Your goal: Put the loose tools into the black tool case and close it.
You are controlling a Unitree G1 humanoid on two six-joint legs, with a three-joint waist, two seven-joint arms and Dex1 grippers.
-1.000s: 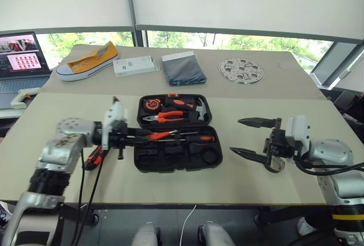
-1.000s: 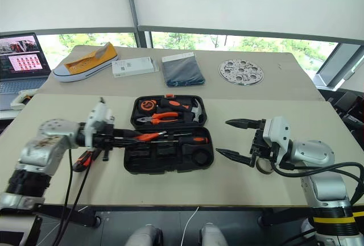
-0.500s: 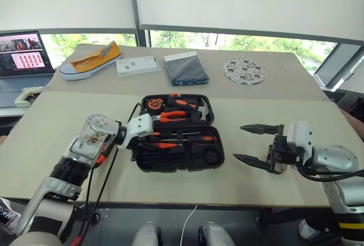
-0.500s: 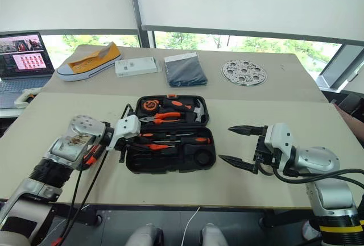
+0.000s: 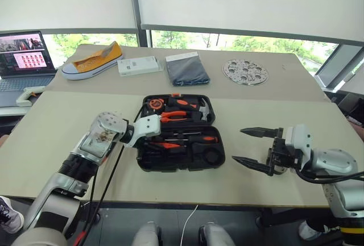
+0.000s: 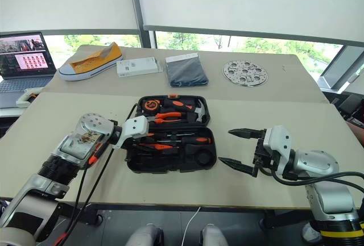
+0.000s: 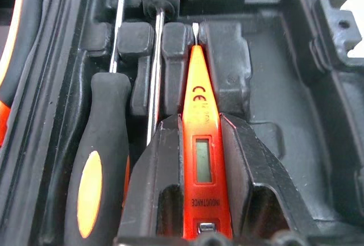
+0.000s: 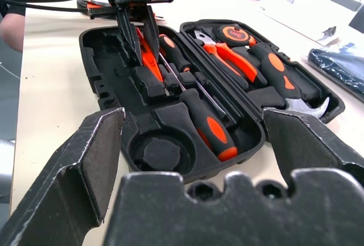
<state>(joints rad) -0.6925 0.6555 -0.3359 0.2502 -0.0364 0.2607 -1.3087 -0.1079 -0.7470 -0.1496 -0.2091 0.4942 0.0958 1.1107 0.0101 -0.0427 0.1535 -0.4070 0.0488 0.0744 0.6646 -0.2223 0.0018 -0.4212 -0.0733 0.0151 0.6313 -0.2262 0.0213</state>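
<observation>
The black tool case [image 5: 142, 163] lies open in the middle of the table. Pliers, a hammer and a round tape measure fill its far half [image 5: 176, 108]. My left gripper [image 7: 196, 144] reaches into the near half from the left, shut on the slim all-orange screwdriver [image 7: 199, 115]. Its tip rests in a moulded slot. Two black-and-orange screwdrivers [image 8: 207, 124] [image 7: 96, 189] lie in slots beside it. An orange-and-black tool [image 6: 92, 158] lies on the table, mostly hidden under my left forearm. To the right of the case, apart from it, my right gripper [image 5: 238, 145] hovers wide open and empty.
A yellow shoe [image 5: 91, 61], a white box [image 5: 136, 65], a dark folded cloth [image 5: 186, 69] and a round perforated metal disc [image 5: 244, 71] lie on the far table. A laptop [image 5: 25, 58] stands at the far left. Cables hang from my left arm.
My left gripper has swung right and down with the orange screwdriver, from the case's left edge into its near half. The right gripper has stayed open and nearly still.
</observation>
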